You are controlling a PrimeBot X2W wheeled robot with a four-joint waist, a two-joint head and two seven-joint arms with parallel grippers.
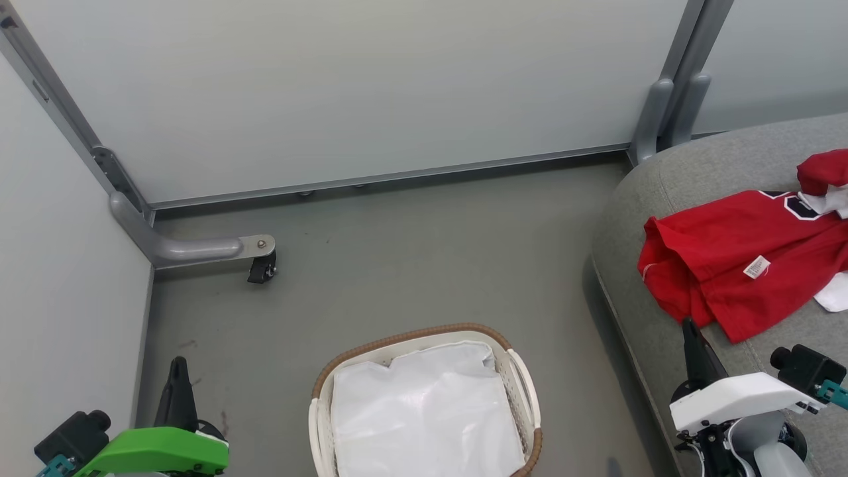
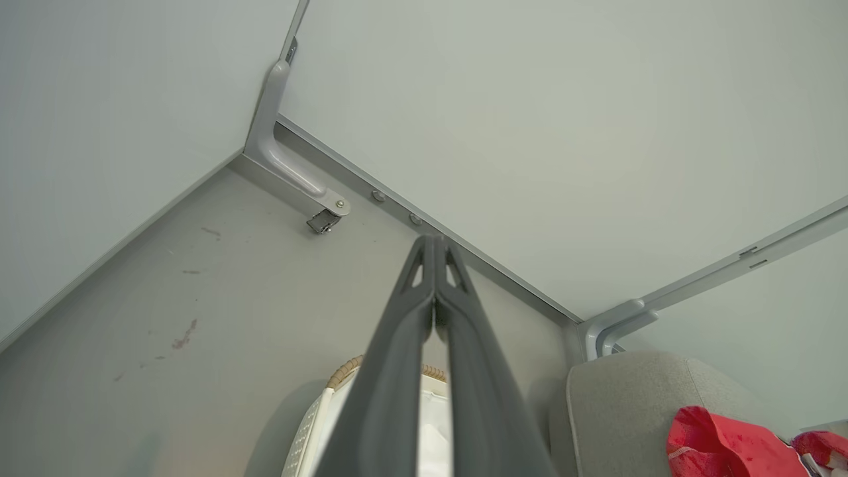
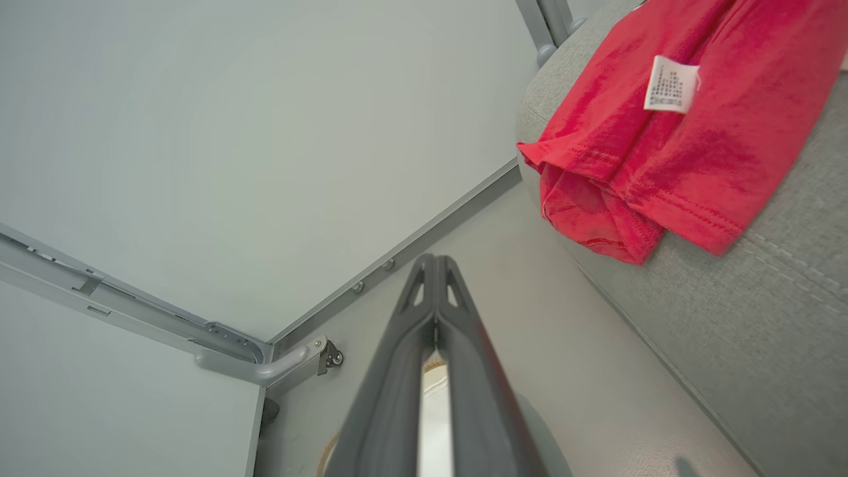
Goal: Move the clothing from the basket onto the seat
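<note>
Clothing [image 1: 735, 258] lies on seat [image 1: 702, 165], right of basket [image 1: 411, 336], which holds a white sheet [image 1: 424, 411]. Right tool [image 1: 690, 331] sits just below the clothing; left tool [image 1: 177, 368] is well apart. Both tools pinched closed, empty.

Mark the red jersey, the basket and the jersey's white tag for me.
red jersey [image 1: 729, 235], head view, on its flat red body.
basket [image 1: 411, 335], head view, on the brown woven rim.
white tag [image 3: 670, 84], right wrist view, on its middle.

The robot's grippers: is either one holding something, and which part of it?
Nothing is held. The left gripper and right gripper are both shut on empty air, and the red jersey lies loose on the grey sofa seat.
</note>
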